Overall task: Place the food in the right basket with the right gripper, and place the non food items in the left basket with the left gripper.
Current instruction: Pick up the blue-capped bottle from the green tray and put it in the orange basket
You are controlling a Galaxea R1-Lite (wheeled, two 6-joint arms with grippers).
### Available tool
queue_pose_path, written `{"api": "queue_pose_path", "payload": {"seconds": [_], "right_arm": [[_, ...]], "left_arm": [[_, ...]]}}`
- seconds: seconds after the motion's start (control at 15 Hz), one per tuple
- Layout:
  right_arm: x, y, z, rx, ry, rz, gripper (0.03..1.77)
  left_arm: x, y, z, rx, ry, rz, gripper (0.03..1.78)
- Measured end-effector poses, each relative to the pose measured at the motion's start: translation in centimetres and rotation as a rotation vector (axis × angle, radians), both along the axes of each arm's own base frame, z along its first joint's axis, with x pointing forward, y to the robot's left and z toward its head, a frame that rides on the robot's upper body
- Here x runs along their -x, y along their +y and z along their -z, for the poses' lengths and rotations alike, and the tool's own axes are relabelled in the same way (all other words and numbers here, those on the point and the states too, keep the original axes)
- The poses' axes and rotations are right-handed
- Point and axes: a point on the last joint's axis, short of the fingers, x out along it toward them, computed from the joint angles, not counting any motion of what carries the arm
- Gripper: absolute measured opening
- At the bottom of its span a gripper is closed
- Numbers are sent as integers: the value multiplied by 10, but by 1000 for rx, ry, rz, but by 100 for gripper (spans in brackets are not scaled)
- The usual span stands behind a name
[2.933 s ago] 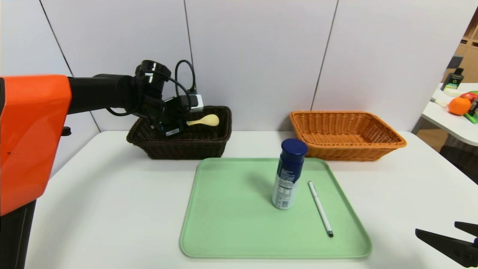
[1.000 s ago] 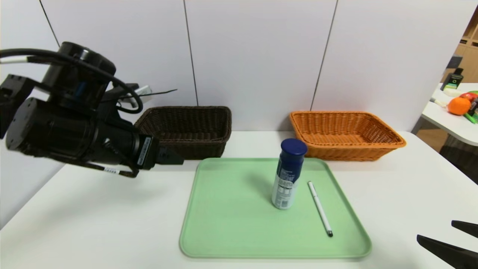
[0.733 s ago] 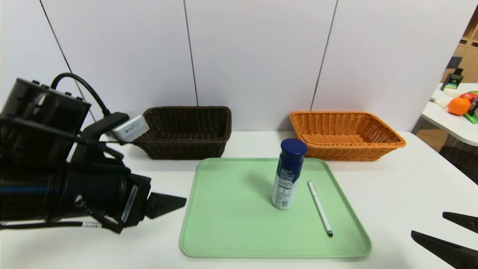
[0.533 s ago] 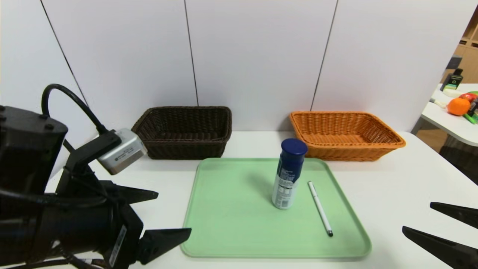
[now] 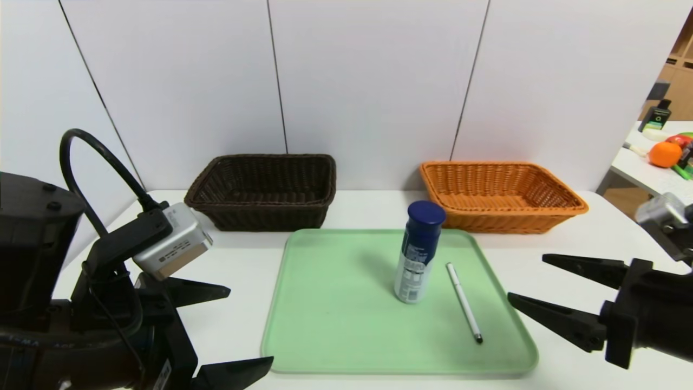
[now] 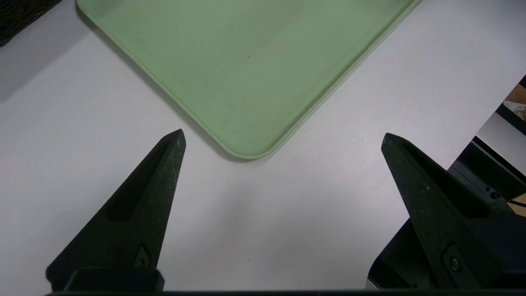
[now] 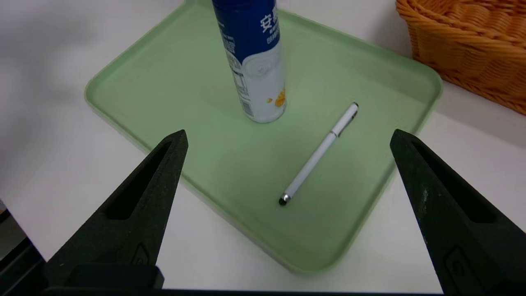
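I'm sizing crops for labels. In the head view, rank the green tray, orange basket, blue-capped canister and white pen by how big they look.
1. Green tray, largest by far.
2. Orange basket, though it stands farther back, so its true size is unsure.
3. Blue-capped canister.
4. White pen, about as long as the canister is tall but far thinner.

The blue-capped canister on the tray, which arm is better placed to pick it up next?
Right. The right pincer is open beside the tray's right edge, facing the canister. The left pincer, also open, sits off the tray's near-left corner.

Two baskets, one green tray, one canister, one pen, two pincers
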Motion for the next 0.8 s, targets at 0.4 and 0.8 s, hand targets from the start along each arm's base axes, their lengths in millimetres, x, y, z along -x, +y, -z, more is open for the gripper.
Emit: {"api": "queue_pose_path", "payload": {"seconds": [0.4, 0.8], "right_arm": [[-39, 35, 10, 13, 16, -93, 170], [-66, 61, 21, -11, -34, -137, 170]], "left_arm": [[-4, -3, 2, -13, 7, -1, 169], [-8, -7, 2, -6, -2, -1, 169]]}}
